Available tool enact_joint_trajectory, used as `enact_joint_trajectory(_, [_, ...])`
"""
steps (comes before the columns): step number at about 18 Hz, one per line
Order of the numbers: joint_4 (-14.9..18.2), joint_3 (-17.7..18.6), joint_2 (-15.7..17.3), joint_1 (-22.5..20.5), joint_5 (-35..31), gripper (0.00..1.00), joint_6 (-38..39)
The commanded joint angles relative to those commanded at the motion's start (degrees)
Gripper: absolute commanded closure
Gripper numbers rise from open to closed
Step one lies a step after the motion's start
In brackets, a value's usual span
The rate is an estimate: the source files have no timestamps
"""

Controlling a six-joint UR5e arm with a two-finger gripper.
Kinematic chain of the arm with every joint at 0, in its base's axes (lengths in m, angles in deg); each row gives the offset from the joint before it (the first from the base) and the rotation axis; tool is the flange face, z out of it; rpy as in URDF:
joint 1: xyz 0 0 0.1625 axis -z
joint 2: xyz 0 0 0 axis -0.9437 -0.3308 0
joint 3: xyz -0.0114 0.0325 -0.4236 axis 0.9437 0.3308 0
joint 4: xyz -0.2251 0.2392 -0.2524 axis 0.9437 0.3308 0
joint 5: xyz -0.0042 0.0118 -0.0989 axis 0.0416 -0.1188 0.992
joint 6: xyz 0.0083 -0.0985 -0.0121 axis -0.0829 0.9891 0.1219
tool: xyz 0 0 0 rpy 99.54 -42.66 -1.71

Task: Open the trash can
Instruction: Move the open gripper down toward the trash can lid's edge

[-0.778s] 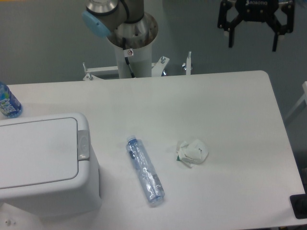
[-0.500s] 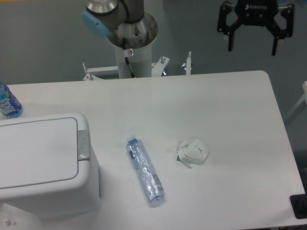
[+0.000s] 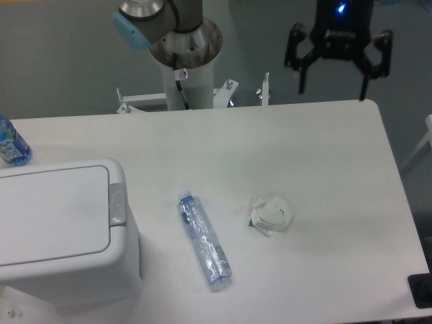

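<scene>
At the near left corner of the white table (image 3: 324,162) sits the trash can (image 3: 64,233), a large white bin with its flat lid down. A small grey latch tab (image 3: 117,204) lies at the lid's right edge, facing the middle of the table.

Just right of the bin, toward the near edge, an empty clear plastic bottle (image 3: 204,240) lies on its side. Beyond it to the right rests a crumpled white paper wad (image 3: 271,214). Against the left edge, behind the bin, part of a blue-labelled bottle (image 3: 11,143) shows.

At the far edge stands the arm's grey base column (image 3: 186,64). Over the far right corner hangs the black gripper (image 3: 334,82), fingers spread wide and pointing down, holding nothing, well apart from the bin.

The lid is not yet opened. To do this well, the gripper likely needs to cross diagonally toward the near left corner, keep high enough to pass over the bottle and the paper wad, then come down squarely on the latch tab so the lid can release without shoving the bin.
</scene>
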Motion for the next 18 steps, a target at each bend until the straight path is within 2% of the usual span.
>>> enact_joint_trajectory(2, [-0.4, 1.2, -0.3, 2.3, 1.8, 0.00, 5.7])
enact_joint_trajectory(4, [-0.4, 2.4, -0.5, 3.5, 4.4, 0.00, 7.9])
enact_joint_trajectory(7, [-0.6, 3.8, -1.2, 4.5, 11.2, 0.00, 12.2])
enact_joint_trajectory(12, [-6.9, 3.9, -3.5, 7.8, 11.7, 0.00, 18.6])
enact_joint_trajectory(15, [-8.0, 3.7, -5.0, 10.5, 11.6, 0.00, 19.0])
enact_joint_trajectory(18, [-10.1, 3.9, -5.6, 12.0, 11.6, 0.00, 23.1])
